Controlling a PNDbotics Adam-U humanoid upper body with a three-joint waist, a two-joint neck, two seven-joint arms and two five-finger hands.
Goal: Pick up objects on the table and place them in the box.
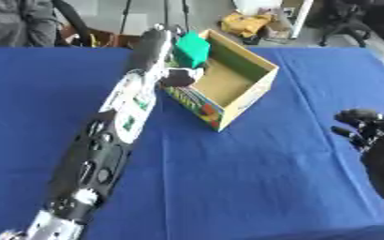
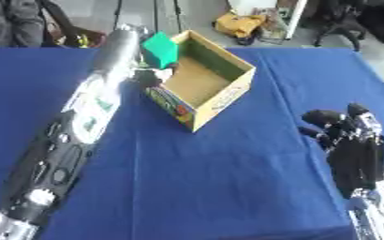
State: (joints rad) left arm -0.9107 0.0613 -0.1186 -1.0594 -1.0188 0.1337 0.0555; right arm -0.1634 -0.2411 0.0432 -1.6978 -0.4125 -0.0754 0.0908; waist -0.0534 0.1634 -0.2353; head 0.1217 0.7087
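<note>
Your left hand (image 1: 172, 70) is curled round the green block (image 1: 193, 49), holding it over the left side of the cardboard box (image 1: 259, 89), w/ the arm stretched across the blue surface (image 1: 253, 178). Block is above the box, not yet inside. Box sits open-topped, corner toward you. Your right hand (image 2: 352, 140) rests idle at lower right, fingers relaxed & up, holding nothing.

black left arm (image 1: 97, 159), silver joints, black fingers (image 2: 326, 117)
</note>
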